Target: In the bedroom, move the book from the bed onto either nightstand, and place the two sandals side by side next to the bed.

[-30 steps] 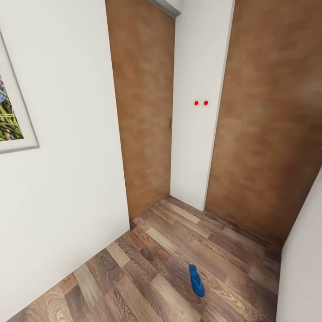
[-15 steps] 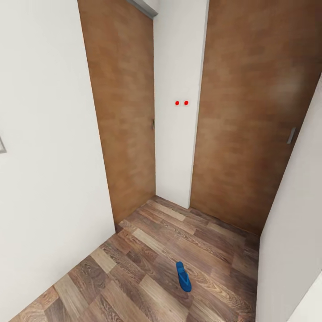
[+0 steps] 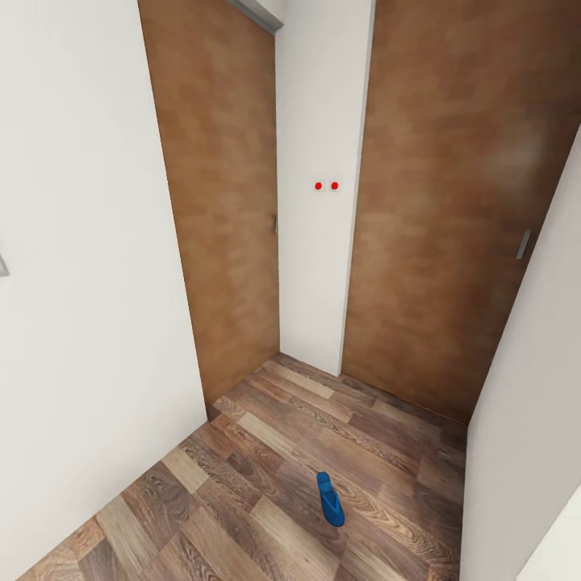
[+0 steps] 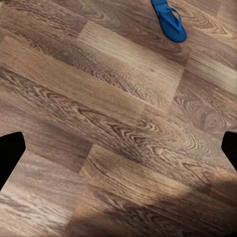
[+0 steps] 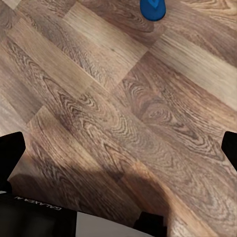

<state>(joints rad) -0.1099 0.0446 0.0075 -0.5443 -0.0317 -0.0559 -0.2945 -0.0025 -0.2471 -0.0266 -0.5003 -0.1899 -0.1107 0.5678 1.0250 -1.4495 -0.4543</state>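
One bright blue sandal (image 3: 330, 499) lies flat on the wood-plank floor in a narrow corner between white walls. The same sandal (image 4: 170, 20) shows well ahead of my left gripper (image 4: 118, 150), whose dark fingertips (image 4: 10, 150) stand far apart with only floor between them. Part of the sandal (image 5: 153, 8) also appears far ahead of my right gripper (image 5: 118, 148), which is open and empty over bare planks. The book, the bed and the nightstand are out of view.
Two tall brown wooden doors (image 3: 230, 202) (image 3: 452, 210) stand ahead, split by a white wall strip (image 3: 319, 186) with two red dots. White walls (image 3: 81, 242) close in on the left and right (image 3: 524, 420). Part of the robot's base (image 5: 59, 219) shows.
The whole picture has shifted left, so the camera turned right: the framed picture left the view and a door handle came in. The sandal stays where it lay.
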